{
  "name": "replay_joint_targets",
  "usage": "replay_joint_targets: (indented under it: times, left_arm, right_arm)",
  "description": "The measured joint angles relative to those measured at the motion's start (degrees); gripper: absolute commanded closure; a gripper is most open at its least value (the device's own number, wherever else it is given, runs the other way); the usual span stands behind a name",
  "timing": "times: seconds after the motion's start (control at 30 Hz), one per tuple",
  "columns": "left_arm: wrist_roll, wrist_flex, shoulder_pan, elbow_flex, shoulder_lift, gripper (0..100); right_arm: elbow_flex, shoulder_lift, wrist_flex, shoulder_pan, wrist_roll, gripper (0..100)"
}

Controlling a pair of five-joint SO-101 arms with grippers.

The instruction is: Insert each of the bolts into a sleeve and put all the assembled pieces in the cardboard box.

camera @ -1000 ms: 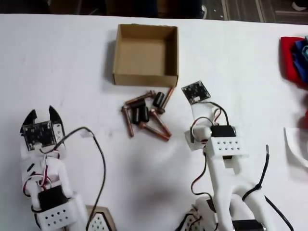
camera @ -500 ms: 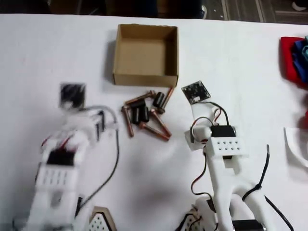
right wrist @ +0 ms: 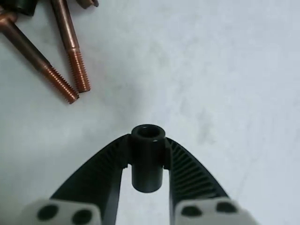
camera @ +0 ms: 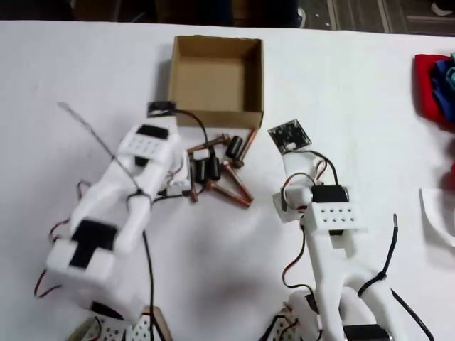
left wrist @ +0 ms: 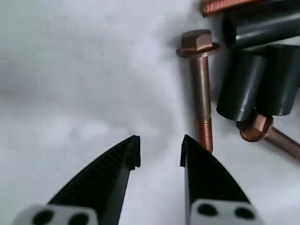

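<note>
Several copper bolts (camera: pixel 227 186) and black sleeves (camera: pixel 206 168) lie in a pile in front of the empty cardboard box (camera: pixel 213 117). My left arm (camera: pixel 146 153) stretches to the pile's left side. In the left wrist view my left gripper (left wrist: pixel 159 151) is open just above the table, one fingertip beside the threaded end of a bolt (left wrist: pixel 201 89), with sleeves (left wrist: pixel 243 84) lying against it. My right gripper (right wrist: pixel 147 149) is shut on an upright black sleeve (right wrist: pixel 147 159), to the right of the pile, with two bolt tips (right wrist: pixel 70 56) nearby.
The right arm (camera: pixel 330 213) stands right of the pile. A red and blue cloth (camera: pixel 435 85) and a white object (camera: pixel 437 217) sit at the right edge. Bare white table (camera: pixel 85 71) lies left of the box.
My left arm swung from the front left of the table up and right to the pile of bolts. The right arm has kept still with its sleeve.
</note>
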Motion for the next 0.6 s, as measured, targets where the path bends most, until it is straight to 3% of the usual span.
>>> replay_joint_targets:
  times: [0.17,0.43,0.6]
  left_arm:
    - [0.0,5.2,0.2,-11.2,7.9,83]
    - [0.0,11.5,0.2,-20.7,9.6,83]
    - [7.6,10.0,0.8,-20.4,10.6,83]
  right_arm:
    - [0.0,0.0,0.0,0.0,0.0,97.7]
    - [0.0,0.0,0.0,0.0,0.0,97.7]
    - [0.0,0.0,0.0,0.0,0.0,97.7]
